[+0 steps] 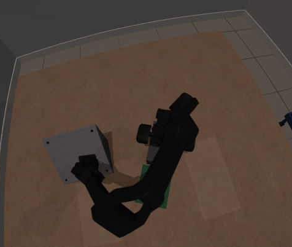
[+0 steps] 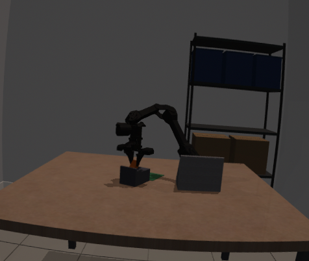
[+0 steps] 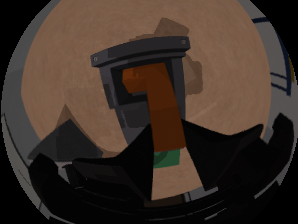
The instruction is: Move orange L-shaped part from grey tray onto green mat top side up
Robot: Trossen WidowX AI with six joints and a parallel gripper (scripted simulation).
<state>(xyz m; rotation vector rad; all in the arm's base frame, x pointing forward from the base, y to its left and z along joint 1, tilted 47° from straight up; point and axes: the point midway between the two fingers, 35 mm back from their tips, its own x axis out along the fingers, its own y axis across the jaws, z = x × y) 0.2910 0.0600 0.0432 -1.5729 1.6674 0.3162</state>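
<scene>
The orange L-shaped part (image 2: 134, 163) (image 3: 165, 117) is tilted, its plain end raised out of the pocket and its L-shaped end low in the pocket of the grey tray (image 2: 128, 176) (image 3: 140, 47). My gripper (image 2: 135, 165) (image 3: 165, 124) points down over the tray and is shut on the raised end, one finger on each side. The green mat (image 1: 165, 201) (image 2: 156, 176) lies flat beside the tray; a bit of it shows past the raised end in the wrist view. In the top view the arm hides the part, much of the tray and some of the mat.
A large grey block (image 1: 73, 150) (image 2: 200, 173) with the arm's base on it stands to one side of the tray and mat. Both stand on the brown table (image 1: 119, 80) (image 2: 94, 208). A shelf rack (image 2: 232, 85) stands behind the table.
</scene>
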